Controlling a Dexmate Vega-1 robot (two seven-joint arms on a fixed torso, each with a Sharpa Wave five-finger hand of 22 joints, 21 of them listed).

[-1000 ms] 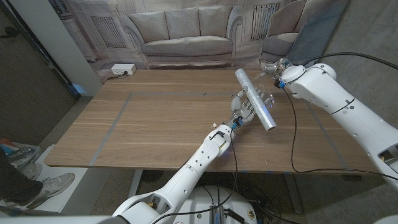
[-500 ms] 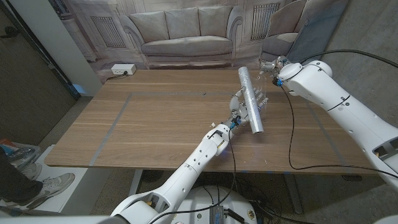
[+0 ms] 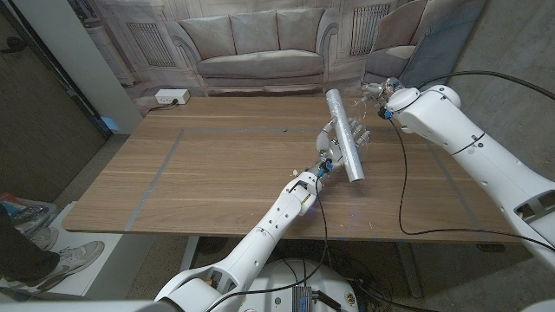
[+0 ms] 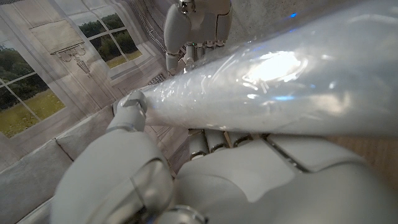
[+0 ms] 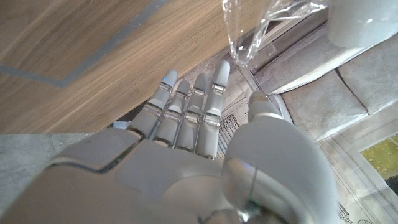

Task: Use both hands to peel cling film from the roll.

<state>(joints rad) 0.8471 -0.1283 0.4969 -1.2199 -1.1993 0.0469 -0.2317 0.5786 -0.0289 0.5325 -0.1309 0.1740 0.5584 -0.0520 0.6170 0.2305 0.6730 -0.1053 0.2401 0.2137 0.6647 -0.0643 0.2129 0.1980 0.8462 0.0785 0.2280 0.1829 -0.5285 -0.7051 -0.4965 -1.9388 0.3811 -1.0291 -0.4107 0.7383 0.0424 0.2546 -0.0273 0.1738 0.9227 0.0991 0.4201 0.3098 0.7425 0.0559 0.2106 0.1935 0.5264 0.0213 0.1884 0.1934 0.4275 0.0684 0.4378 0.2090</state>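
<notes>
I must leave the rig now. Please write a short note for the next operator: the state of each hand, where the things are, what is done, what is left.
Left hand: grips the roll, held tilted above the table.
Right hand: beside the roll's far end, fingers straight; a crumpled strip of film hangs at its fingertips, grip unclear.
Done: some film is loose from the roll.
Left: secure the film with the right hand and pull it further off.
</notes>
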